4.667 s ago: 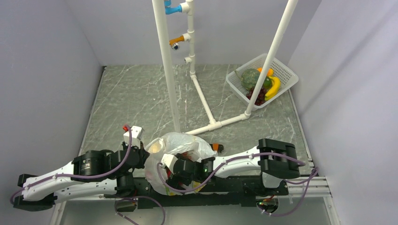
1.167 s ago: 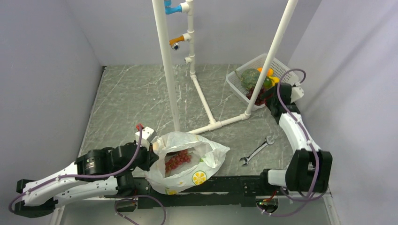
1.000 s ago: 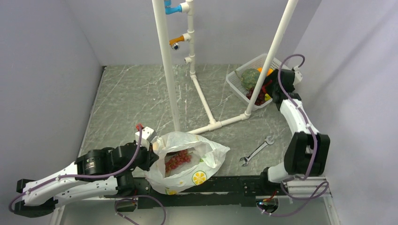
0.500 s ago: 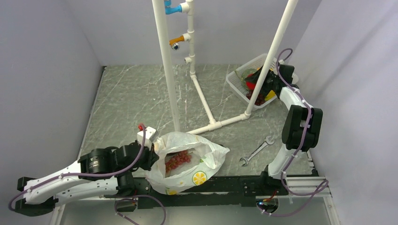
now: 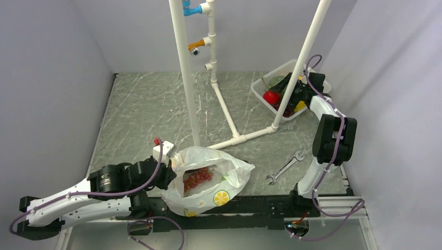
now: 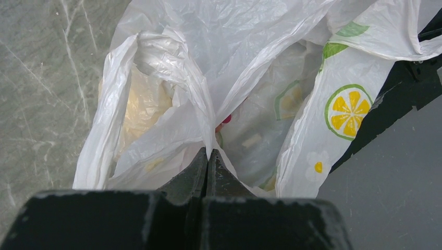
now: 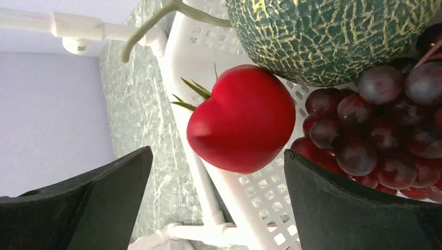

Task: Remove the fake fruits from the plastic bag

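Top external view: my left pincer (image 5: 168, 167) grips the left rim of the bag (image 5: 229, 172), which lies open on the counter (image 5: 146, 114) just ahead of my arm bases. A bunch of light red grapes (image 5: 197, 178) shows inside the bag. A wrench (image 5: 285, 167) lies on the counter to its right, well apart from it. My right pincer (image 5: 280, 95) reaches into the white basket (image 5: 259, 86) at the far right corner.

Left wrist view: the left pincer (image 6: 207, 159) is fully closed, its tips pinching a fold of the bag (image 6: 234, 62). A small spot of red shows in the bag's mouth, too little to identify.

Right wrist view: the right pincer (image 7: 217, 153) is spread wide and holds nothing. A red tomato (image 7: 240, 120) lies between its fingers (image 7: 104, 198), clear of both. The tomato sits at the edge of the basket (image 7: 250, 187), beside a green melon (image 7: 333, 36) and dark grapes (image 7: 375, 125).
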{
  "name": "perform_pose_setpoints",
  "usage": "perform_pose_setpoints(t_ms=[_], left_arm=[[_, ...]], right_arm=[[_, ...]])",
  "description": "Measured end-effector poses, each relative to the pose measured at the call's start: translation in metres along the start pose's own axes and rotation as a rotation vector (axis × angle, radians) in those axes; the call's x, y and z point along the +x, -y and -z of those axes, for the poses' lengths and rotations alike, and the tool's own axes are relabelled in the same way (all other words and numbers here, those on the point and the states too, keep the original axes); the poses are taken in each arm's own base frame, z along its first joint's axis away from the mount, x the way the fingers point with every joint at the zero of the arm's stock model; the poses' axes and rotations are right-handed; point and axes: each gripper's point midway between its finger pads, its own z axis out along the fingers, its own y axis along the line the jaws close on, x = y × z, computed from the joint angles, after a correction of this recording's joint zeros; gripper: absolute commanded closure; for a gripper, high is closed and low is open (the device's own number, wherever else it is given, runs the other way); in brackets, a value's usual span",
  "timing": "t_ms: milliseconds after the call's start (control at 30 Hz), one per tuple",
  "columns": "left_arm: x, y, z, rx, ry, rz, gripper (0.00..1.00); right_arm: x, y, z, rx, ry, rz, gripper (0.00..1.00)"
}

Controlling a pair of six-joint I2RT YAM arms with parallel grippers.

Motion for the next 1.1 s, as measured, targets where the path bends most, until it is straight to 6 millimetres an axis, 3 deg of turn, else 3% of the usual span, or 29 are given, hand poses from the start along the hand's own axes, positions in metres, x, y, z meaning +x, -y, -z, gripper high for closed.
perform_pose_setpoints(t_ms=[200, 333, 600, 667, 800, 900, 1000, 1100], left_arm=[[-0.001, 0.000, 0.002, 0.009, 0.012, 0.006, 1.00], [-0.001, 0.000, 0.002, 0.009, 0.012, 0.006, 1.00], [-0.001, 0.000, 0.002, 0.010, 0.012, 0.006, 1.00], [-0.001, 0.000, 0.002, 0.011, 0.012, 0.005, 1.00], [-0.001, 0.001, 0.002, 0.012, 0.012, 0.004, 1.00], [-0.001, 0.001, 0.003, 0.015, 0.013, 0.003, 1.00], [-0.001, 0.001, 0.003, 0.015, 0.012, 0.003, 1.00], [-0.001, 0.001, 0.003, 0.015, 0.012, 0.002, 1.00]], right_arm=[[-0.003, 0.010, 0.004, 0.087, 0.033, 0.005, 0.01], [-0.014, 0.016, 0.021, 0.195, 0.105, 0.011, 0.01], [-0.044, 0.006, 0.096, 0.390, 0.410, -0.002, 0.20], [-0.036, 0.015, 0.114, 0.441, 0.476, -0.053, 0.28], [-0.002, 0.054, 0.142, 0.602, 0.535, -0.152, 0.44], [0.014, 0.077, 0.154, 0.722, 0.546, -0.185, 0.48], [0.031, 0.084, 0.161, 0.777, 0.562, -0.174, 0.50], [0.062, 0.075, 0.155, 0.765, 0.528, -0.113, 0.50]])
